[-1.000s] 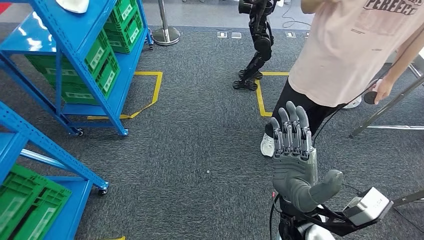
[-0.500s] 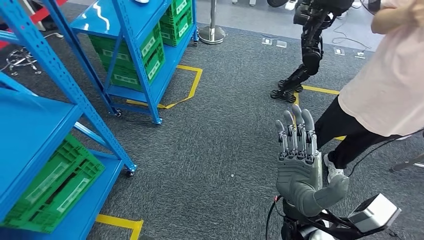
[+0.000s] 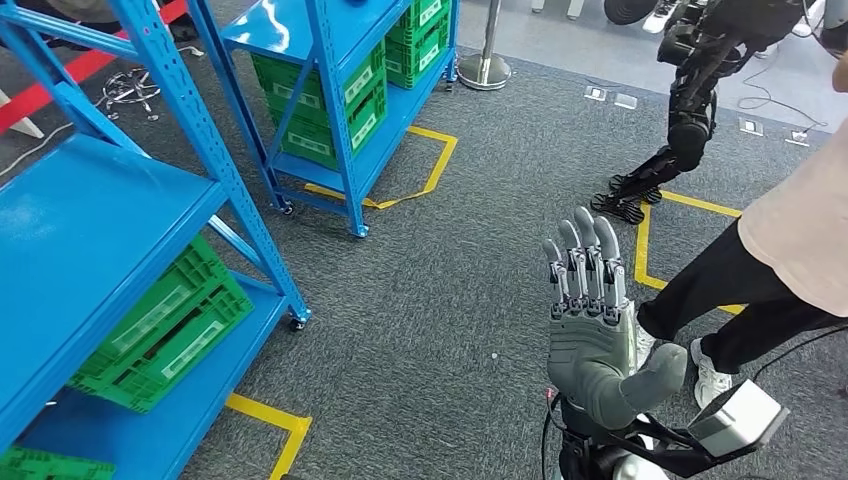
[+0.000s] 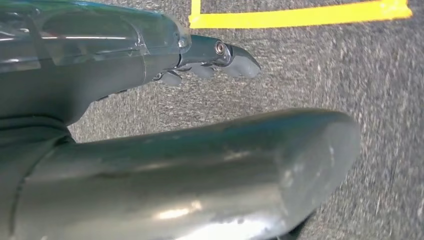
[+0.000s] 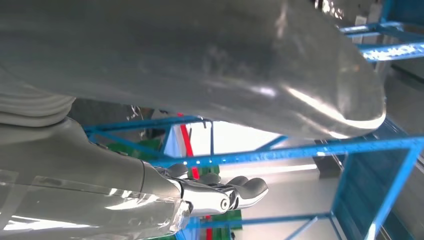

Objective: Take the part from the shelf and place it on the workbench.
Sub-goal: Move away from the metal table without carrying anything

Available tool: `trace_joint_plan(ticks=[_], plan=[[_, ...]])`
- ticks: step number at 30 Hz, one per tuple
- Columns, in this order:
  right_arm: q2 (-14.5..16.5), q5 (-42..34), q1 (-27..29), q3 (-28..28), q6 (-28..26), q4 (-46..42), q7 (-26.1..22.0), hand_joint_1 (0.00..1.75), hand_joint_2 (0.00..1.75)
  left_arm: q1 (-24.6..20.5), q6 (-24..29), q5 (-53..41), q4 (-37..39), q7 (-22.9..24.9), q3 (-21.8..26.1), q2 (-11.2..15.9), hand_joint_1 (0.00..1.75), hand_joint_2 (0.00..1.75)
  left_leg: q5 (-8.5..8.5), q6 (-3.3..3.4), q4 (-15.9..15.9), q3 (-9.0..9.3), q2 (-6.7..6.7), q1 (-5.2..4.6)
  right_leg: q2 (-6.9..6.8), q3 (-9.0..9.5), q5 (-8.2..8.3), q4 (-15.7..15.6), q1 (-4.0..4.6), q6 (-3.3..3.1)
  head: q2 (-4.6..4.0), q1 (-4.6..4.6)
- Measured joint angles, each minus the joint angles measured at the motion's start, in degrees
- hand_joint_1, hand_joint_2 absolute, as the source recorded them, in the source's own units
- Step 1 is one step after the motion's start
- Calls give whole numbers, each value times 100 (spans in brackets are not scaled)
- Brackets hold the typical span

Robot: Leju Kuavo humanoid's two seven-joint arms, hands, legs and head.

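**Approaching the shelves, hands empty, part not yet made out**

The blue shelf (image 3: 120, 215) fills the near left of the head view, its broad middle deck bare on the part that shows, with green crates (image 3: 165, 325) on the level below. A second blue rack (image 3: 330, 90) stands farther off, also loaded with green crates. A person (image 3: 770, 270) stands at the right, beside another robot's dark legs (image 3: 670, 150).

The right hand (image 3: 595, 320) is raised in front of the body, palm towards the head, fingers straight and side by side, thumb out, holding nothing. The left hand (image 4: 210, 55) hangs over grey carpet; its fingers look extended and grip nothing.

The part itself cannot be picked out: no loose item shows on the visible shelf surfaces, and the upper levels are cut off. Its weight, stiffness and best grip point therefore cannot be judged; if it sits in a crate, a grasp from above seems likely. The workbench is likewise unidentified.
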Motion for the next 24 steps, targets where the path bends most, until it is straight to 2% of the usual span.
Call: trace_joint_plan(ticks=[1, 2, 3, 4, 5, 6, 8, 9, 10, 11, 12, 13, 15, 16, 17, 19, 20, 21, 23, 24], plan=[[0, 1, -5, 3, 1, 1, 2, 0, 0, 1, 0, -2, -1, 0, 1, -1, 0, 0, 1, 50, -125, 61, 91, -19, -37, -5, -35, 50, 6, 41, 0, -8], [2, 1, -10, 7, 1, 1, 4, 0, 0, 2, -1, -5, -2, 1, 1, -1, 0, 0, -31, 120, -135, 56, 112, -47, -72, -6, -56, 75, 13, 68, 0, -9], [3, 2, -14, 10, 1, 0, 7, 0, 0, 4, -2, -9, 0, 1, 1, 3, 0, 0, -22, 197, -138, 41, 44, -52, -114, 1, -70, 88, 6, 82, 0, 5], [4, 2, -17, 13, 0, 1, 7, 0, 0, 5, -3, -10, 1, 2, 0, 4, 0, 0, -19, 246, -140, 36, -16, -57, -133, 10, -90, 90, -7, 101, 0, 28], [4, 2, -17, 14, -1, 1, 7, 0, 0, 1, -4, -12, 2, 3, -1, 8, 0, 0, -10, 280, -142, 34, -84, -61, -81, 3, -151, 135, -27, 120, 0, 43], [3, 3, -15, 15, -1, 1, 7, 0, 0, -5, -4, -12, 2, 3, -1, 10, 0, 0, 2, 309, -145, 32, -157, -62, 27, -48, -278, 288, -42, 137, 0, 62], [1, 3, -7, 18, -1, 1, 7, 0, 0, -19, -4, -13, 2, 3, -1, 13, 0, 0, 23, 358, -148, 21, -314, -75, 311, -314, -672, 954, -56, 146, 0, 122], [0, 3, -3, 20, -1, 3, 7, 0, 0, -23, -4, -13, 2, 3, -1, 13, 0, 0, 32, 379, -147, 13, -399, -91, 392, -495, -848, 1361, -50, 131, 0, 153], [-1, 2, 0, 20, -1, 7, 7, 0, 0, -23, -4, -14, 2, 3, -1, 13, 0, 0, 41, 398, -147, 7, -486, -109, 430, -639, -937, 1665, -40, 106, 0, 175], [-1, 2, 0, 21, -1, 10, 7, 0, 0, -21, -4, -14, 2, 3, -1, 13, 0, 0, 50, 412, -147, 2, -575, -127, 451, -707, -910, 1779, -24, 66, 0, 193], [0, 2, -1, 22, -1, 13, 7, 0, 0, -19, -4, -14, 2, 3, -1, 14, 0, 0, 60, 424, -147, 1, -665, -141, 478, -676, -765, 1664, 1, 15, 0, 202], [1, 2, -3, 23, -1, 14, 7, 0, 0, -18, -4, -14, 2, 3, -1, 14, 0, 0, 69, 433, -147, 3, -756, -149, 529, -557, -540, 1351, 34, -44, 0, 206], [0, 3, -7, 23, -1, 13, 7, 0, 0, -20, -4, -14, 1, 3, 0, 1, 0, 0, 97, 428, -148, -8, -924, -146, 767, -262, -162, 604, 88, -155, 0, 201], [0, 3, -9, 24, -1, 13, 7, 0, 0, -21, -4, -14, 0, 2, 0, -9, 0, 0, 118, 407, -149, -28, -994, -134, 863, -168, -75, 361, 108, -189, 0, 202], [-1, 4, -14, 25, -1, 13, 7, 0, 0, -17, -5, -14, -1, 0, 0, -19, 0, 0, 142, 376, -154, -55, -1061, -117, 916, -127, -61, 247, 118, -212, 0, 208], [0, 4, -37, 26, -1, 11, 7, 0, 0, 1, -5, -15, 1, -5, -1, -24, 0, 0, 192, 297, -179, -101, -1164, -96, 823, -93, -35, 131, 120, -225, 0, 236], [1, 4, -53, 26, -1, 11, 7, 0, 0, 11, -5, -16, 1, -8, -1, -21, 0, 0, 176, 269, -170, -125, -1058, -111, 756, -68, 2, 49, 109, -224, 0, 238], [3, 4, -65, 27, -1, 10, 7, 0, 0, 14, -4, -17, 2, -10, -1, -14, 0, 0, 99, 240, -98, -170, -877, -127, 688, -45, 48, -35, 98, -229, 0, 216], [1, 3, -68, 27, -1, 14, 7, 0, 0, 5, -2, -18, 2, -12, -1, -2, 0, 0, -242, 187, 353, -373, -471, -133, 540, -32, 114, -126, 91, -234, 0, 157], [-1, 2, -61, 28, -1, 16, 8, 0, 0, 0, -2, -19, 2, -13, -1, 2, 0, 0, -430, 150, 685, -509, -406, -111, 460, -40, 122, -132, 91, -240, 0, 124]])
